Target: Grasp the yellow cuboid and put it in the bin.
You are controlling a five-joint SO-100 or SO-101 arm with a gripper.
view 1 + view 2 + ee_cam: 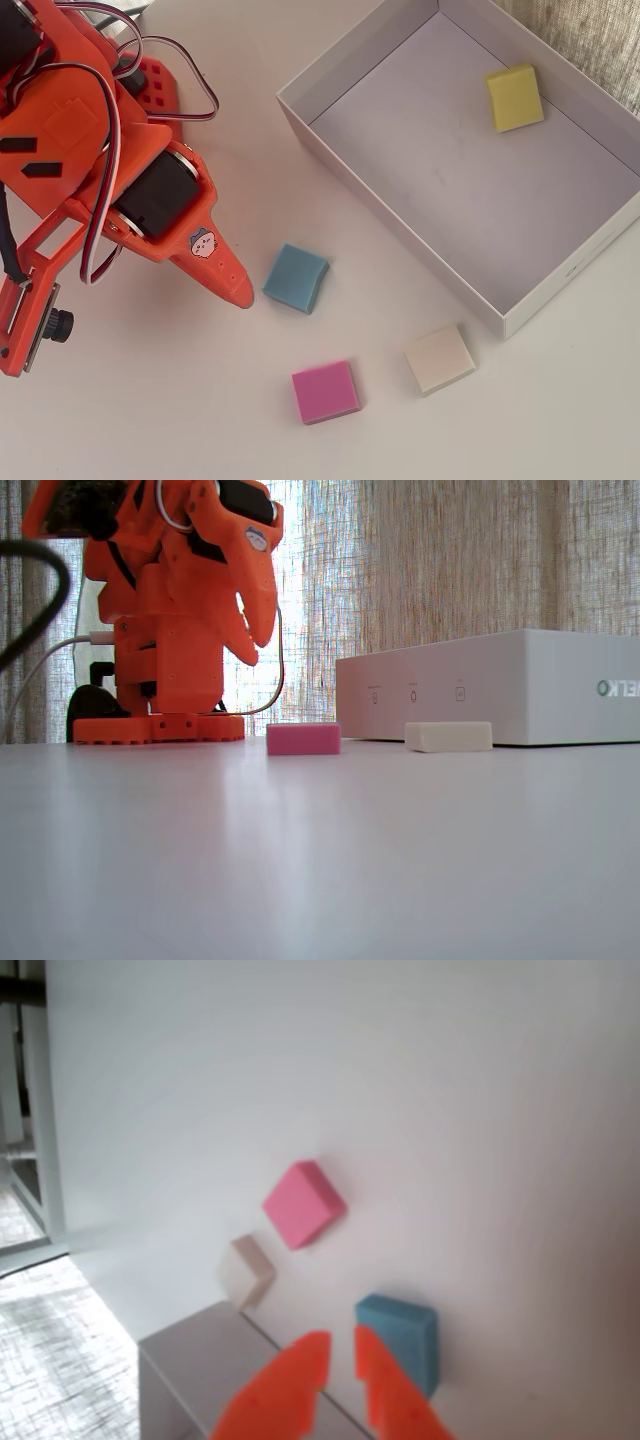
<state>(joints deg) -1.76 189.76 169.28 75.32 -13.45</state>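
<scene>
In the overhead view the yellow cuboid lies flat on the floor of the bin, near its far right corner. The bin is a wide white box with low walls; it also shows in the fixed view and the wrist view, where the cuboid is hidden. My orange gripper hangs above the table left of the bin, close to the blue block, and is shut and empty. It also shows in the fixed view and the wrist view.
A blue block lies just right of the gripper tip. A pink block and a cream block lie on the table in front of the bin. The arm's orange base stands at the back left.
</scene>
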